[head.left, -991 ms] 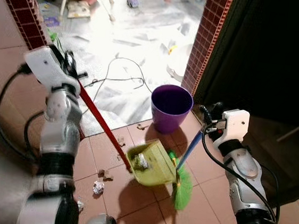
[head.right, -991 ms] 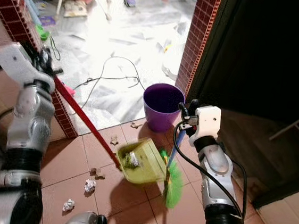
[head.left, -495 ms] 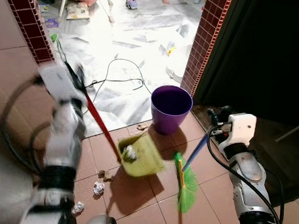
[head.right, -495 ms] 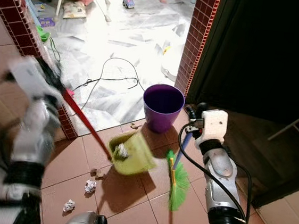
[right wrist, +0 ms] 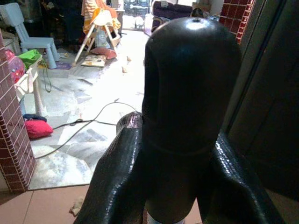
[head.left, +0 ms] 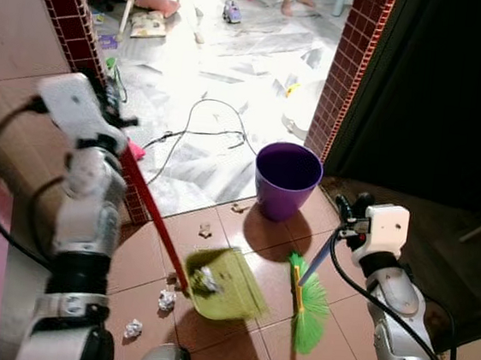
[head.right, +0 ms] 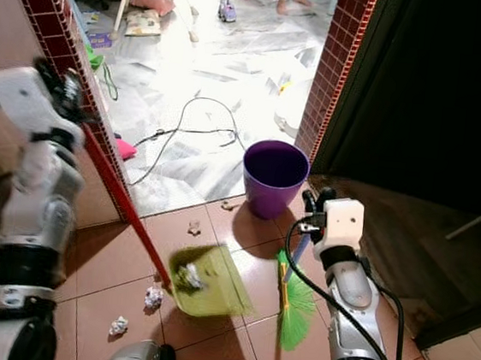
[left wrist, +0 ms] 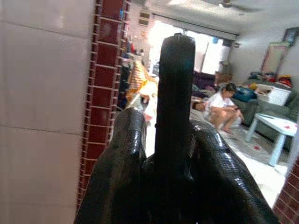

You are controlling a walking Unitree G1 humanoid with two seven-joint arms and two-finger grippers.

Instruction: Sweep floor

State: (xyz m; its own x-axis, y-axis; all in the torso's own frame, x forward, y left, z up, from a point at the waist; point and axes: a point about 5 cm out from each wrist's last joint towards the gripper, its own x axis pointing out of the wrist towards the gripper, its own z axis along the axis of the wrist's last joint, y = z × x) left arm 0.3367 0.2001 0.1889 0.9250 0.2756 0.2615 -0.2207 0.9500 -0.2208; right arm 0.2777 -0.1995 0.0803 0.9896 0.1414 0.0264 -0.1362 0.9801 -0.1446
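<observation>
Left gripper (left wrist: 175,154): raised near the brick pillar (head.left: 65,7), fingers clenched on the black top of the red dustpan handle (head.left: 152,222).
Dustpan (head.left: 225,283): yellow-green, low over the terracotta floor tiles (head.left: 244,232), with a crumpled paper scrap (head.left: 202,279) inside.
Right gripper (right wrist: 187,154): fingers clenched around the black end of the blue broom handle (head.left: 318,259).
Broom (head.left: 309,303): green bristles on the tiles, just beside the dustpan.
Loose litter (head.left: 166,299): paper balls on the tiles beside the dustpan.
Purple bin (head.left: 287,181): upright at the doorway, beyond the dustpan.
Person (left wrist: 219,107): sitting in the far room.
</observation>
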